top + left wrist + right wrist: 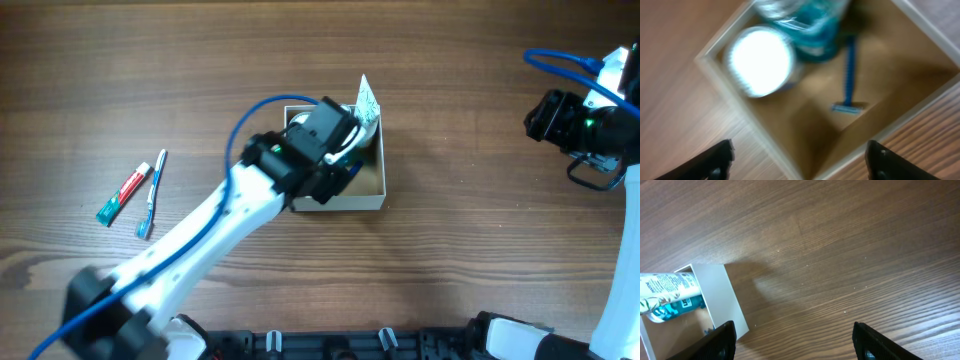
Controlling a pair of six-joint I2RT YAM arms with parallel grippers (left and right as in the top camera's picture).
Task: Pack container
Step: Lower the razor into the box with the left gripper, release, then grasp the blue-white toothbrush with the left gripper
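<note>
The container (368, 183), a square white-walled box with a tan inside, stands mid-table. My left gripper (345, 160) hovers over it, open and empty. In the left wrist view the left gripper (800, 160) hangs above the container's (890, 75) near corner. Inside lie a white round jar (760, 60), a blue razor (849, 75), a teal bottle and a white tube (805, 25). The tube's tip (368, 100) sticks out over the far wall. My right gripper (548, 115) is open and empty at the far right, over bare wood (795, 340).
A red-and-teal toothpaste tube (123, 194) and a blue-and-white toothbrush (152, 193) lie side by side on the table at the left. The right wrist view shows the container's white outer wall (722, 297) and the white tube at its lower left.
</note>
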